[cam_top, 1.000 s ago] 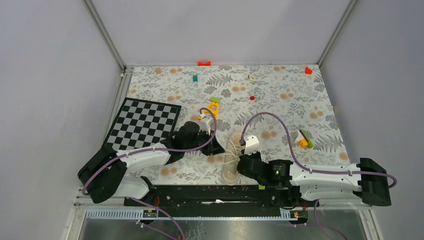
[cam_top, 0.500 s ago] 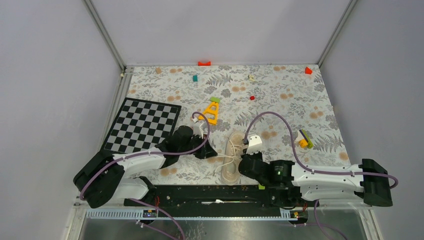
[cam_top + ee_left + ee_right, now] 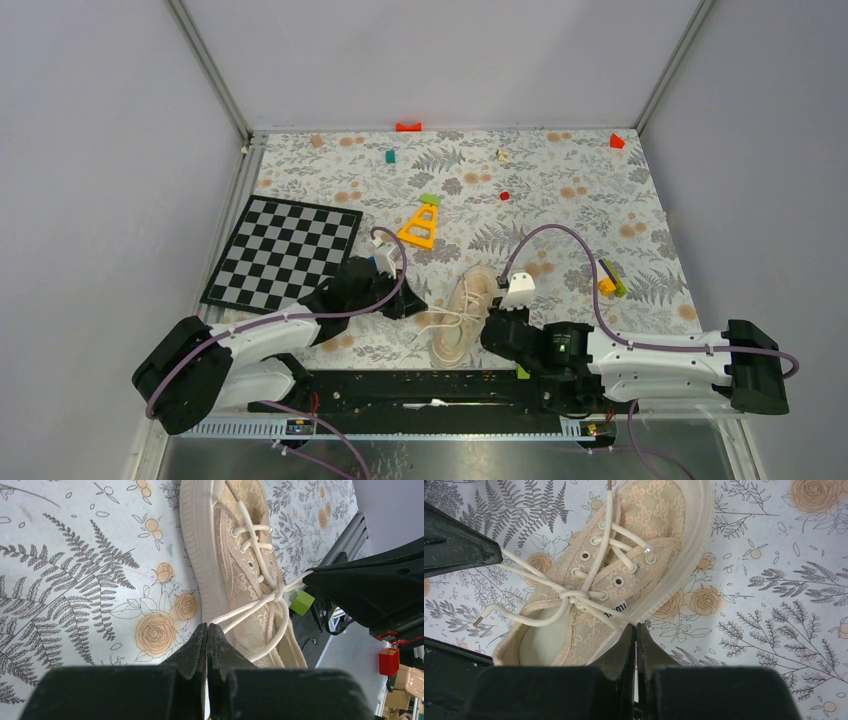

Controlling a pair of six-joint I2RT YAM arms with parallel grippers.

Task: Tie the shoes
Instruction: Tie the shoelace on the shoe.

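Observation:
The cream-beige sneaker lies tilted on the floral mat between my two arms, toe pointing up and right. It also shows in the left wrist view and the right wrist view. Its pale laces cross in a single knot over the tongue. My left gripper is shut on one lace that runs taut from the knot. My right gripper is shut on the other lace beside the shoe's side. The two grippers sit on opposite sides of the shoe.
A checkerboard lies at the left. A yellow-orange block piece stands behind the left gripper. Small coloured blocks are scattered over the mat, and a red one is at the back edge. The black rail runs along the near edge.
My left gripper has pulled slightly left with its lace. The shoe has swung so its toe points further right. The right gripper has stayed nearly in place.

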